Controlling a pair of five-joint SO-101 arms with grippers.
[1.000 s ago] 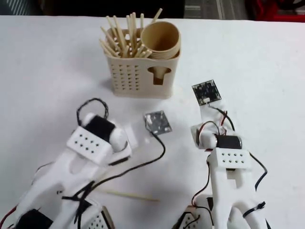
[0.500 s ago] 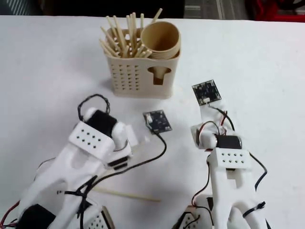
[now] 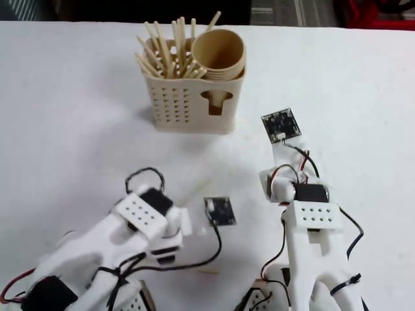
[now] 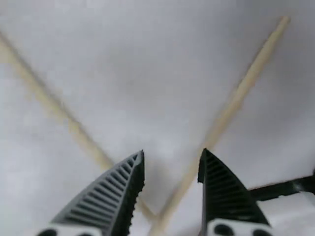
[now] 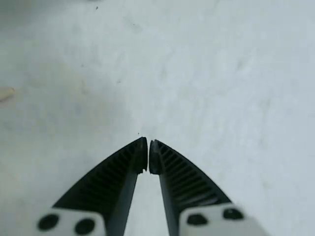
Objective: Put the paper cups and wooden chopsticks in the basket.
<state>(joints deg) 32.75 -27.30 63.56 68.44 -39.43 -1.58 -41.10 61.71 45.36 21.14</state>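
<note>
- Left wrist view: left gripper (image 4: 170, 169) is spread astride first chopstick (image 4: 241, 88) and second chopstick (image 4: 59, 113), crossed, fanning away.
- High view: a chopstick tip (image 3: 207, 271) is glimpsed.
- Right gripper (image 5: 148, 157) is pinched together.

Left arm (image 3: 139, 223) is down at the near left, angled off toward the far right with the wrist tipped over. The left gripper (image 4: 171, 160) has its jaws apart, with a decent gap between the tips. Right arm (image 3: 313, 220) sits near right, pointing pretty much straight toward the far side. The right gripper (image 5: 148, 150) is closed up, tips touching.
</note>
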